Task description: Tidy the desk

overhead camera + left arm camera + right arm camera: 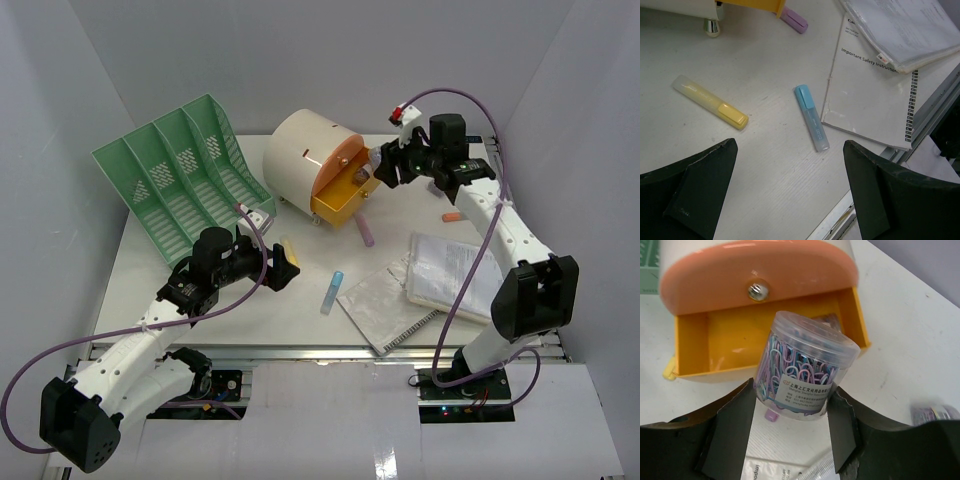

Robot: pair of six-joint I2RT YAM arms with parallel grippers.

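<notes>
The white desk (400,225) carries scattered stationery. My right gripper (792,390) is shut on a clear jar of pastel paper clips (802,365), tilted just above the open yellow drawer (720,335) of the cream drum unit (300,150). In the top view that gripper (385,165) hangs at the drawer's right end. My left gripper (790,190) is open and holds nothing, hovering over bare desk (765,65) near the front rail. Ahead of it lie a yellow highlighter (710,101) and a blue highlighter (811,117).
A green slotted file rack (185,175) stands at the back left. A purple highlighter (365,232) lies before the drawer. A spiral-bound manual (385,305) and a clear sleeve of papers (450,270) lie at the front right. A small orange item (452,216) sits near the right arm.
</notes>
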